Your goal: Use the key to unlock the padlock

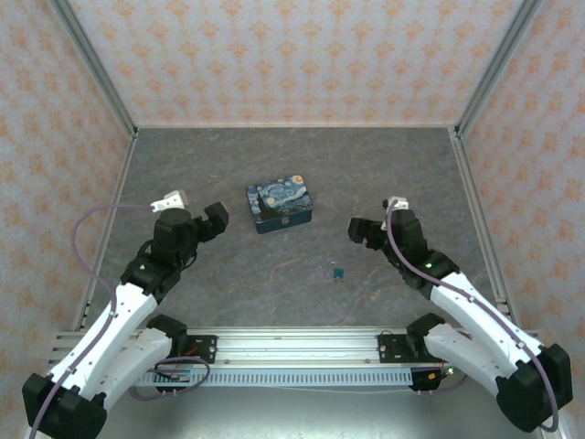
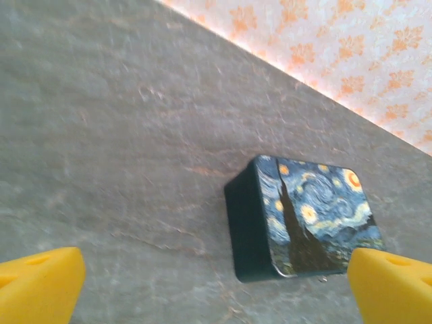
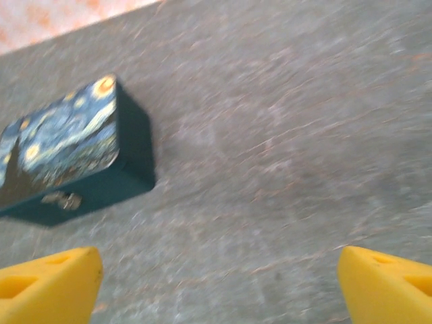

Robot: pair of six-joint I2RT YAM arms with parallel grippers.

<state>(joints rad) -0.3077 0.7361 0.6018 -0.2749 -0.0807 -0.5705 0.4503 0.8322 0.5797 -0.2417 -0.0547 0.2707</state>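
Observation:
The tiny teal-blue padlock [image 1: 338, 273] lies on the grey table, in front of the tin and between the two arms; I cannot make out the key. My left gripper [image 1: 213, 220] hovers left of the tin, open, its yellow fingertips [image 2: 37, 283] wide apart over bare table. On the other side, right of the tin and up-right of the padlock, my right gripper [image 1: 358, 230] is open too, with its yellow fingertips [image 3: 47, 283] spread over bare table.
A dark-blue rectangular tin with a starry-night print [image 1: 279, 206] sits mid-table, also seen as the tin [image 2: 304, 216] and the tin [image 3: 67, 155] with a small metal clasp on its front. Patterned walls close off three sides of the table.

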